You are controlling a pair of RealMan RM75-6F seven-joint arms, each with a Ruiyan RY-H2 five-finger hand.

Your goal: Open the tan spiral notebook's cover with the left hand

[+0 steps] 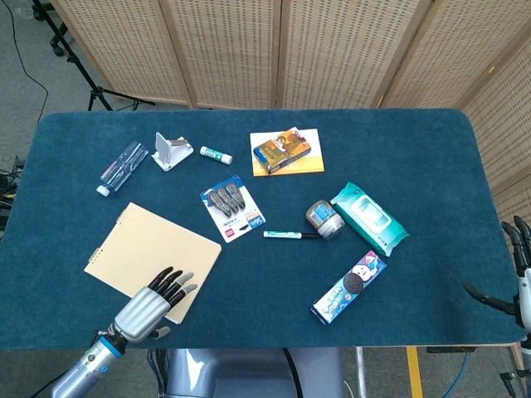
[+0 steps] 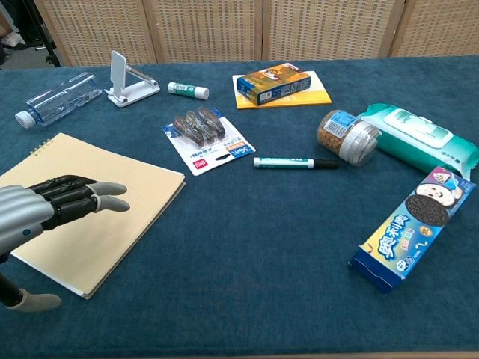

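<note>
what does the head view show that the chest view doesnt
Only the head view shows the right hand, off the table's right edge with fingers apart, holding nothing, and the whole table outline. Both views show the left hand's thumb below the notebook's near edge. Both show the left hand over the closed tan spiral notebook, plus the marker and cookie box.

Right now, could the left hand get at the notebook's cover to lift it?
Probably yes. The left hand hovers over the notebook, fingers apart and holding nothing. The notebook's free edge nearest the marker lies bare on the table, with nothing blocking it.
</note>
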